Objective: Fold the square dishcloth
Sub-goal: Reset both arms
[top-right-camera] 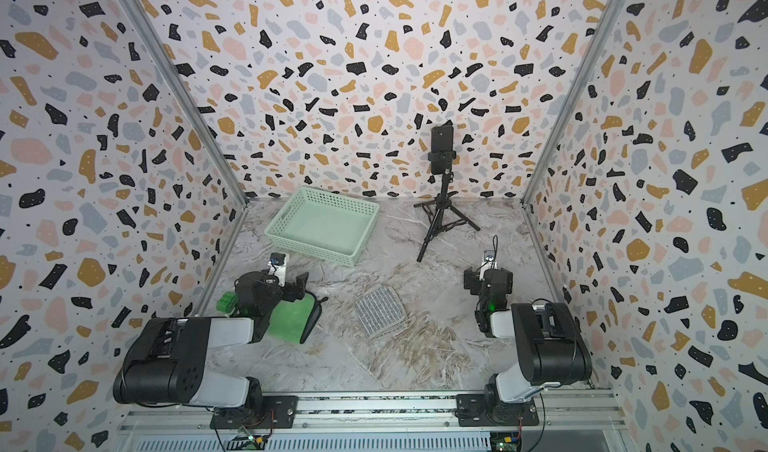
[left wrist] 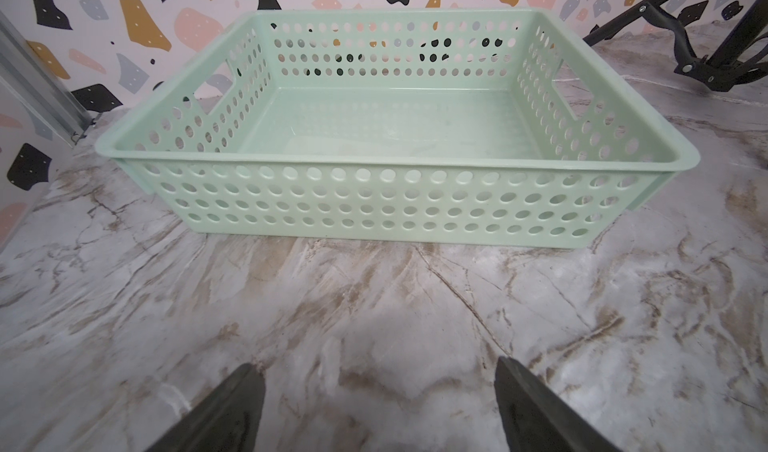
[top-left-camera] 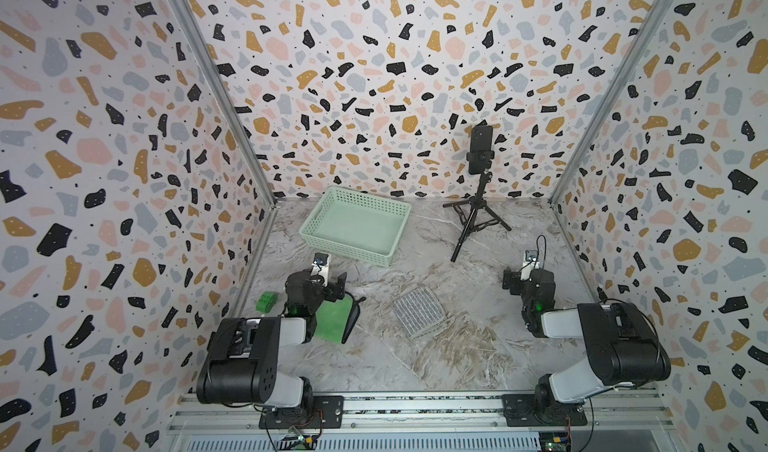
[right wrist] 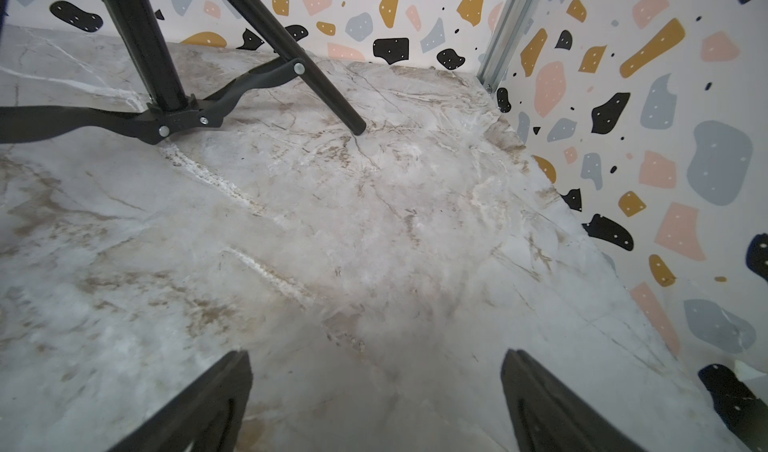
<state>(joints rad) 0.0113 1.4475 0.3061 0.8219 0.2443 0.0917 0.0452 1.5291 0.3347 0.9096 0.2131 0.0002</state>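
Note:
The square dishcloth [top-left-camera: 419,312] [top-right-camera: 380,312] is grey with fine stripes. It lies flat on the marble table between the two arms, turned at an angle, and layered edges show along its near side. Neither wrist view shows it. My left gripper [top-left-camera: 338,281] [left wrist: 377,369] hovers to the cloth's left, facing the basket, open with only bare table between its fingers. My right gripper [top-left-camera: 517,277] [right wrist: 376,356] is over to the cloth's right, open and empty, facing the back right corner.
A mint perforated basket [top-left-camera: 345,254] [left wrist: 374,204] stands empty at the back left. A phone on a black tripod [top-left-camera: 480,204] [right wrist: 166,96] stands at the back right. A green sheet with a black edge [top-left-camera: 332,317] and a green block [top-left-camera: 266,300] lie under the left arm.

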